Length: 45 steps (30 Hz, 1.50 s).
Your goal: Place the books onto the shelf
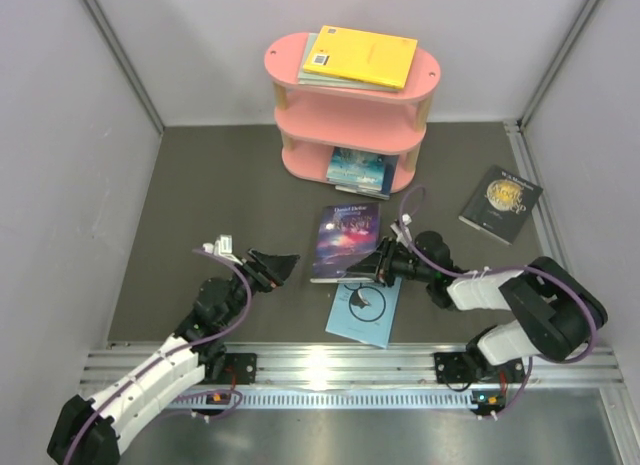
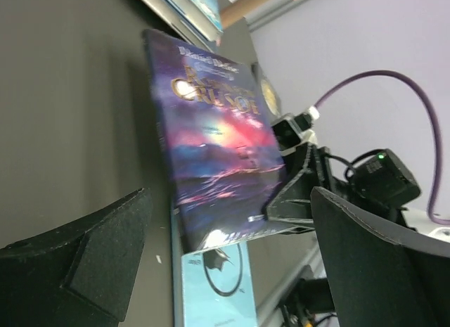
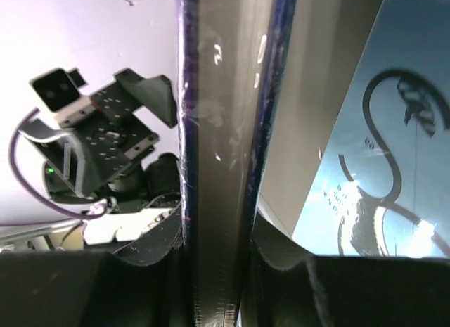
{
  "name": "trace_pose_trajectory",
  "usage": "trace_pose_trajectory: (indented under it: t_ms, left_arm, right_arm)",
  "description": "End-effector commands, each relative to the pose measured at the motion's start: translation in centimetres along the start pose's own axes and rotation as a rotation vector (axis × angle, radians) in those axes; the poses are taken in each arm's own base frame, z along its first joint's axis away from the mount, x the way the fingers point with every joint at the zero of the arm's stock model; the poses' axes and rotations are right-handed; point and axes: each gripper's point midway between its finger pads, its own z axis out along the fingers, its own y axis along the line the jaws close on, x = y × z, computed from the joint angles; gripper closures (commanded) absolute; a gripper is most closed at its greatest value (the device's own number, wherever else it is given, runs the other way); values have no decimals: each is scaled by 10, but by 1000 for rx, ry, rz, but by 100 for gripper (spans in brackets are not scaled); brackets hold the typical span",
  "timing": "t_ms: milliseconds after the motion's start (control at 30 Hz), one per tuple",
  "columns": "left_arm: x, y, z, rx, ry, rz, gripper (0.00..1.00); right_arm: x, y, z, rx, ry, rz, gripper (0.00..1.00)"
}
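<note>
Dark grey surface [image 1: 220, 185] fills my view, with the pink shelf [image 1: 345, 120] at the back. The purple book [image 1: 343, 240] is tipped up near the middle. My right end effector [image 1: 383, 263] pinches its edge, I think to carry it over. My left end effector [image 1: 283, 265] is spread wide beside it, holding nothing.

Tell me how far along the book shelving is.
Done: a yellow book on a grey-green book on the shelf's top board, and more books in its bottom tier. In hand: the right gripper clamps the purple book by its edge; the left gripper is open, apart from it. Left: that one, plus the light blue book and the black book lying on the table.
</note>
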Motion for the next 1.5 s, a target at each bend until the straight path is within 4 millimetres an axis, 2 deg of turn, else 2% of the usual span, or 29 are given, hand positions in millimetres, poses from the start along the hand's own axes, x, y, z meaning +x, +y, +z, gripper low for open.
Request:
trace_pose_trajectory:
  t_ms: [0, 133, 367, 400, 500, 600, 667, 833, 1067, 1100, 1233, 1267, 1300, 1400, 1467]
  left_arm:
    - [32, 89, -19, -222, 34, 105, 1]
    - [33, 91, -18, -223, 41, 125, 1]
    - [35, 98, -18, -247, 43, 131, 1]
    - [35, 99, -18, -248, 44, 131, 1]
    - [36, 100, -18, -250, 45, 131, 1]
    - [36, 102, -19, -258, 45, 130, 1]
    - [36, 103, -19, -263, 46, 130, 1]
    - [36, 103, -18, -264, 44, 132, 1]
    - [36, 104, -18, -266, 42, 136, 1]
    - [36, 104, -18, -267, 44, 136, 1]
    - [37, 105, -18, -269, 46, 137, 1]
    - [36, 104, -17, -265, 41, 137, 1]
    - [36, 104, -17, -266, 42, 139, 1]
    - [36, 104, -17, -264, 43, 138, 1]
    - [37, 105, -17, -268, 47, 139, 1]
  right_arm:
    - [-29, 76, -4, -249, -23, -198, 100]
    - [-47, 92, -6, -289, -36, -213, 100]
    - [-71, 96, -4, -304, -69, -187, 100]
    - [-75, 101, -6, -331, -79, -199, 100]
    - [-92, 101, -5, -363, -104, -148, 100]
    - [-111, 118, -8, -472, -130, -147, 100]
    - [-128, 118, -4, -490, -137, -116, 100]
    - [-151, 129, 2, -512, -142, -136, 100]
    - [-186, 131, -4, -521, -175, -131, 100]
    - [-191, 126, -1, -514, -175, -121, 100]
    - [-220, 127, 4, -526, -191, -124, 100]
    - [-225, 120, 9, -513, -187, -106, 100]
    - [-231, 124, 10, -524, -190, -119, 100]
    - [-243, 114, 17, -511, -191, -100, 100]
    - [-250, 115, 19, -513, -195, -105, 100]
